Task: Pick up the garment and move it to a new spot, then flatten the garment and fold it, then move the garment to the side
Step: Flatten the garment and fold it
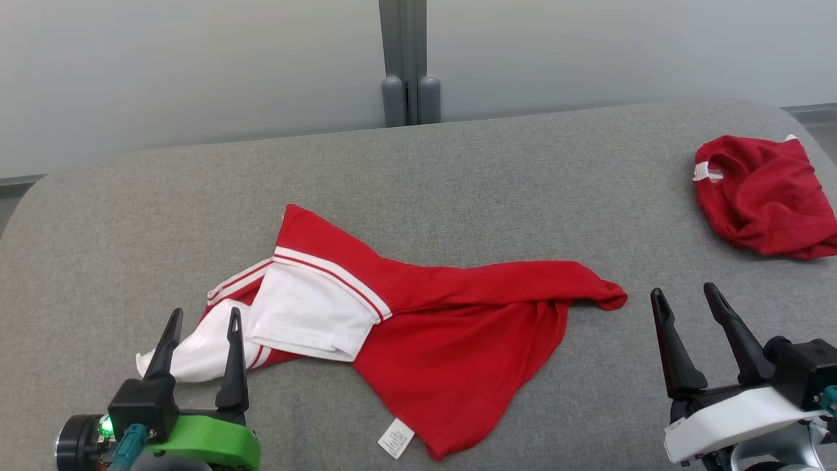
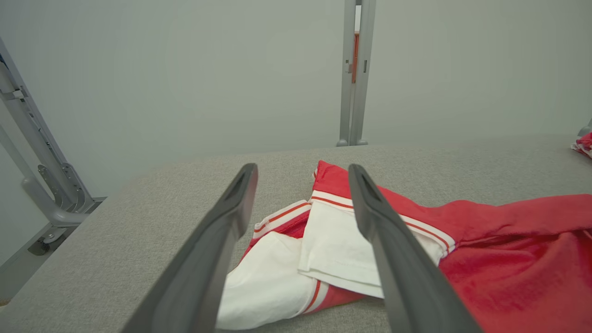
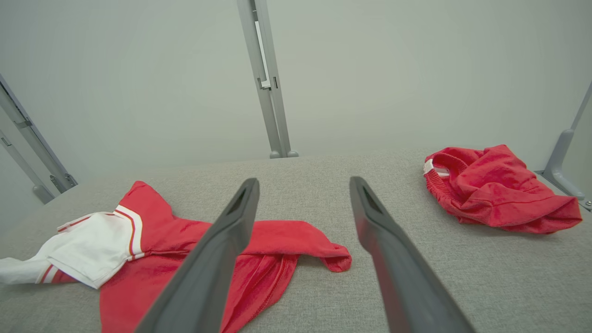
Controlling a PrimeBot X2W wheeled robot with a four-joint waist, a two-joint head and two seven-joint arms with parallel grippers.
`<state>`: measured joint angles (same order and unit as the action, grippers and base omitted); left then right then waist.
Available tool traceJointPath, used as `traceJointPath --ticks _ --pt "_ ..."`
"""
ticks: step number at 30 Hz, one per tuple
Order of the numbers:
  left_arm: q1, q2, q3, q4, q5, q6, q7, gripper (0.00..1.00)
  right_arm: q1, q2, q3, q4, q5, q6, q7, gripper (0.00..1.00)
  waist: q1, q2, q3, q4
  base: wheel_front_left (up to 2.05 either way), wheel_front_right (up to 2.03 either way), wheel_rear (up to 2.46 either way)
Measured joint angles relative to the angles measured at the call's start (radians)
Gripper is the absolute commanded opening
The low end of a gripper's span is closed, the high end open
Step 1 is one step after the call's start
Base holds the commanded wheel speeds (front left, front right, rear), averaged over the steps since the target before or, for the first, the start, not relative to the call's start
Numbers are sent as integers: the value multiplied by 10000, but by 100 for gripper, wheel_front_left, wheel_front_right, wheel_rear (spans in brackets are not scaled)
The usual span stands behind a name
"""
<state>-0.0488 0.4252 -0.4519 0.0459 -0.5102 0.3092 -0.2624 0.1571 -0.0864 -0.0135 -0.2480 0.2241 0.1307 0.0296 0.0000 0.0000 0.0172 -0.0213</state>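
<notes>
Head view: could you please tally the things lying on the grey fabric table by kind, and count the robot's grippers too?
Garments: 2, the spread red-and-white fabric garment and the crumpled red fabric garment at the far right.
Grippers: 2, the left gripper and the right gripper, both open and empty.
Total: 4
</notes>
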Motion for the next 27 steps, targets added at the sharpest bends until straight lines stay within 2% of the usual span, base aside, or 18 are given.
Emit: traceJointPath --ticks 6,14,17,24,25,26,27 --pt "-119 0 -259 56 4 -67 460 100 -8 8 23 -61 8 0 42 100 0 0 109 43 0 0 0" --pt "-1579 -286 -865 1427 -709 -1005 2619 100 -420 -188 226 -119 105 0 36 100 0 0 827 100 0 0 0" --pt "-1995 -387 -905 2130 -941 -1218 2961 100 -561 -209 270 -61 150 0 -44 100 0 0 1156 83 0 0 0" --pt "-2406 -533 -775 3212 -1210 -1486 2961 100 -788 -257 288 146 215 0 -180 100 0 0 1701 -35 0 0 0" --pt "-2445 -560 -784 3277 -1223 -1524 2949 67 -796 -259 284 167 226 0 -196 100 1 0 1737 -52 0 0 0" --pt "-2491 -579 -784 3348 -1233 -1584 2911 0 -798 -261 284 188 226 0 -224 100 1 0 1768 -70 0 0 0" --pt "-2532 -594 -788 3411 -1250 -1643 2846 0 -799 -263 274 219 226 0 -228 100 0 0 1794 -85 0 0 0"
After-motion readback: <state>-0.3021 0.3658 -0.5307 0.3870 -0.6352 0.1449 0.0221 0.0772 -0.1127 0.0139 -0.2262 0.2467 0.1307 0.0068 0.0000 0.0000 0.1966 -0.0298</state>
